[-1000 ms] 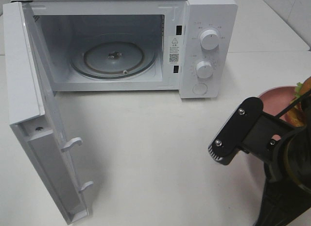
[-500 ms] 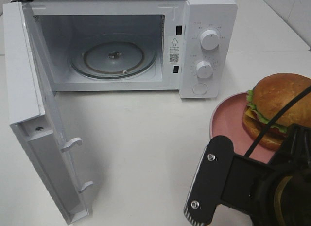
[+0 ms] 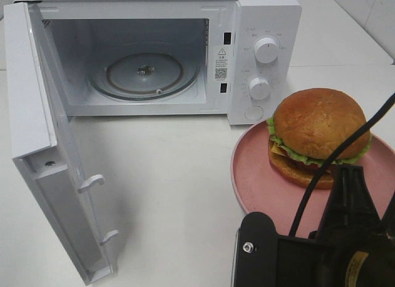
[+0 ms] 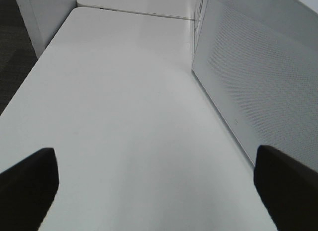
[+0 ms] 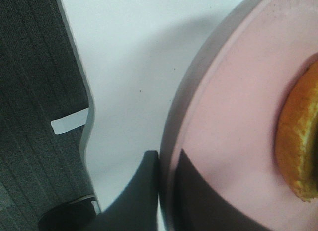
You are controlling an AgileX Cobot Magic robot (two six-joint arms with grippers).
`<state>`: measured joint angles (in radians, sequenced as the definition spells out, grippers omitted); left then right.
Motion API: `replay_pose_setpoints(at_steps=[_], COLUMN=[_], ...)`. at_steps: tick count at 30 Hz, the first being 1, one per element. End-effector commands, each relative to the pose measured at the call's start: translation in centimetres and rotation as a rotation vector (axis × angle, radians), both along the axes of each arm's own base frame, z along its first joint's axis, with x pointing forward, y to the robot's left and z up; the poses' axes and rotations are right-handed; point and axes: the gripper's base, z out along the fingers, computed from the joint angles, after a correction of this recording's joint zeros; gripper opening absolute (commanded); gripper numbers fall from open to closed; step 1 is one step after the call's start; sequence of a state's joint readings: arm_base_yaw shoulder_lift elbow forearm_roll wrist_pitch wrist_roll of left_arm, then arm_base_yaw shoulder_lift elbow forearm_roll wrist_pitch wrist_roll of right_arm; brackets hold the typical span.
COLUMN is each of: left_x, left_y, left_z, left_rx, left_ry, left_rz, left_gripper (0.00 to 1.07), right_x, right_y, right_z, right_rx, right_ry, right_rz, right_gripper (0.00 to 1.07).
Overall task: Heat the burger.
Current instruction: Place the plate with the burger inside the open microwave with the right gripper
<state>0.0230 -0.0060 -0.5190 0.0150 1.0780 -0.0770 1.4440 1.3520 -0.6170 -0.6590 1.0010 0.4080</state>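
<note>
The burger, a glossy brown bun over green lettuce and cheese, sits on a round pink plate at the right, in front of the microwave's control panel. The right wrist view shows my right gripper shut on the plate's rim, one finger above and one below, with the bun's edge close by. In the high view the black right arm covers the plate's near edge. My left gripper is open over bare table beside the microwave door, out of the high view.
The white microwave stands at the back with its door swung wide open to the left. Its glass turntable carries nothing. The table edge and dark floor show in the right wrist view.
The plate with the burger has moved left into fuller view, toward the front of the microwave. The right arm has shifted left and toward the near edge with it. The left gripper is unchanged.
</note>
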Motion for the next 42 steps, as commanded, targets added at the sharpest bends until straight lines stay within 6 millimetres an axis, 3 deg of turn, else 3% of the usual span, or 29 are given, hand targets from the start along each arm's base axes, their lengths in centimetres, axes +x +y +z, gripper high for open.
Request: replay_pose_setpoints(at_steps=[1, 7, 19, 35, 42], left_x=[-0.2, -0.2, -0.2, -0.2, -0.2], left_y=[0.0, 0.0, 0.0, 0.0, 0.0], left_z=[0.0, 0.0, 0.0, 0.0, 0.0], left_rx=[-0.002, -0.002, -0.002, -0.002, -0.002], left_ry=[-0.023, -0.023, -0.023, -0.023, -0.023], left_rz=[-0.002, -0.002, -0.002, -0.002, -0.002], left_gripper=[1.0, 1.0, 1.0, 1.0, 1.0], right_x=[0.6, 0.7, 0.9, 5.5, 7.5], right_y=[0.2, 1.1, 1.9, 0.8, 0.9], right_z=[0.5, 0.5, 0.3, 0.3, 1.4], right_rx=[-0.035, -0.052, 0.003, -0.029, 0.017], right_ry=[-0.076, -0.07, -0.047, -0.026, -0.015], right_rz=[0.1, 0.292, 0.396, 0.514, 0.565], right_gripper=[0.0, 0.0, 0.0, 0.0, 0.0])
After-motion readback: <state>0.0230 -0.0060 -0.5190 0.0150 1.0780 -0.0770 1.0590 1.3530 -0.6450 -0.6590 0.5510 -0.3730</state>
